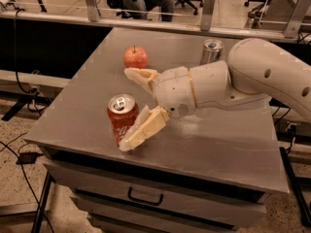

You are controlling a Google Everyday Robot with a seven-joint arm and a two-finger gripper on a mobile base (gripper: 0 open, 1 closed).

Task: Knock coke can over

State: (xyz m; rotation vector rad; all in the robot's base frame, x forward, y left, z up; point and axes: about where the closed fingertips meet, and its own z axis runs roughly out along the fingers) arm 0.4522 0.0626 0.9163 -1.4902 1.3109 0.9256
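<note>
The coke can (120,119) is red with a silver top and stands upright near the front left of the grey table (218,149). My gripper (126,109) reaches in from the right and is open. Its lower finger (146,129) lies against the can's front right side. Its upper finger (141,76) points left behind the can, between the can and the apple. The can sits at the mouth of the open fingers. The white arm (262,76) extends from the right across the table.
A red apple (135,57) sits behind the coke can at the back left. A slim silver can (212,51) stands at the back, just behind my arm. The table's front edge and a drawer handle (146,198) lie just below the can. Railings and office chairs stand beyond the table.
</note>
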